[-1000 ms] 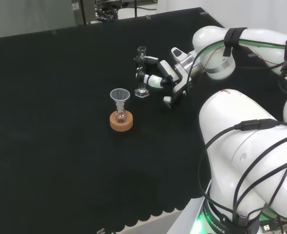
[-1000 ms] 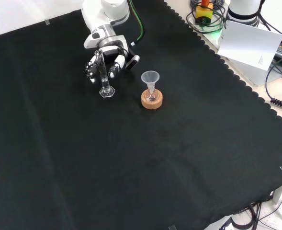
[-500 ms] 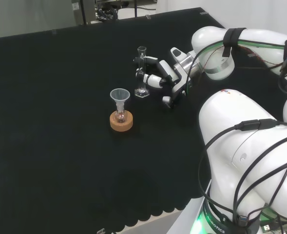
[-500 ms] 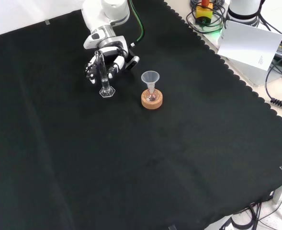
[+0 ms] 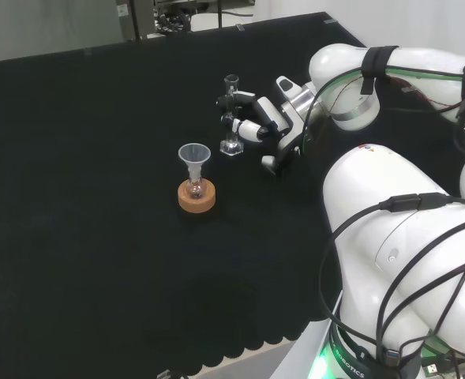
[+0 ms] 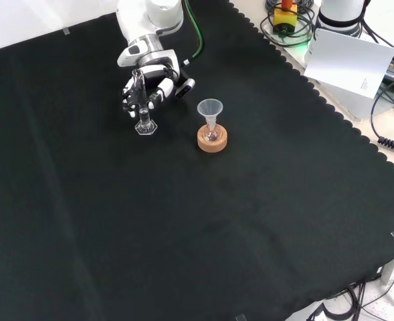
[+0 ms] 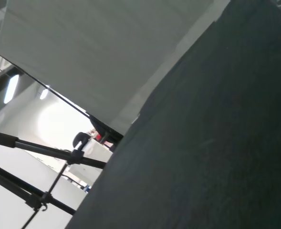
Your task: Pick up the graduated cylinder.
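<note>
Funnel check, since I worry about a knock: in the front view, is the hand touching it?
No, the hand is at the graduated cylinder, apart from the funnel.

In the front view, graduated cylinder (image 6: 143, 107) stands left of funnel (image 6: 210, 109).

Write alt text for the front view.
The black and white hand is curled round a clear glass graduated cylinder standing on the black cloth. To its right, a clear funnel sits in a flask on a cork ring.

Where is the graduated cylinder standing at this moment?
In the front view the graduated cylinder stands upright at the upper left of the black cloth, within the curled fingers of the hand, left of the funnel on its cork ring.
</note>
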Robot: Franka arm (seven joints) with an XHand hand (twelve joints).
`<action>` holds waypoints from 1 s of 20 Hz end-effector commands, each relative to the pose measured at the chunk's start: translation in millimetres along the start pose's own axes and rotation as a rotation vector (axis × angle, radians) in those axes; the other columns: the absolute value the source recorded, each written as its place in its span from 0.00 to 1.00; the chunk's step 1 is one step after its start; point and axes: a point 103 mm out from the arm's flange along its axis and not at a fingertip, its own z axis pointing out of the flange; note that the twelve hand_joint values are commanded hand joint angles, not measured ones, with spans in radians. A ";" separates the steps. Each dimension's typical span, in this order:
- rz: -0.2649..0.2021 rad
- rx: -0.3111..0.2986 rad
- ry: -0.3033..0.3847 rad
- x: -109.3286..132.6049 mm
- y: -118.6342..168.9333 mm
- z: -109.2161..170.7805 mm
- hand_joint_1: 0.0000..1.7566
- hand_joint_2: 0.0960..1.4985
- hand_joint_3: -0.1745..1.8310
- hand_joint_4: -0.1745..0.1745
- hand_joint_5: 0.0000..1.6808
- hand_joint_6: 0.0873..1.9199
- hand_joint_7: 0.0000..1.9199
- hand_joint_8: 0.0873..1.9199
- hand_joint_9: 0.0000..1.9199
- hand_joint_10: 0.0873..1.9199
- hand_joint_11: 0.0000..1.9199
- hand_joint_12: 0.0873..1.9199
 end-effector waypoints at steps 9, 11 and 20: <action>-0.003 0.119 -0.192 16.9 5.6 -30.3 0.64 0.87 0.00 0.49 0.46 0.31 0.41 0.34 0.56 0.13 0.49 0.48; 0.001 0.140 -0.214 21.3 5.4 -36.9 0.65 0.87 0.00 0.49 0.47 0.30 0.41 0.34 0.56 0.12 0.50 0.48; 0.064 0.245 -0.371 60.2 -17.2 -66.5 0.67 0.86 0.00 0.52 0.55 0.23 0.50 0.26 0.64 0.06 0.55 0.44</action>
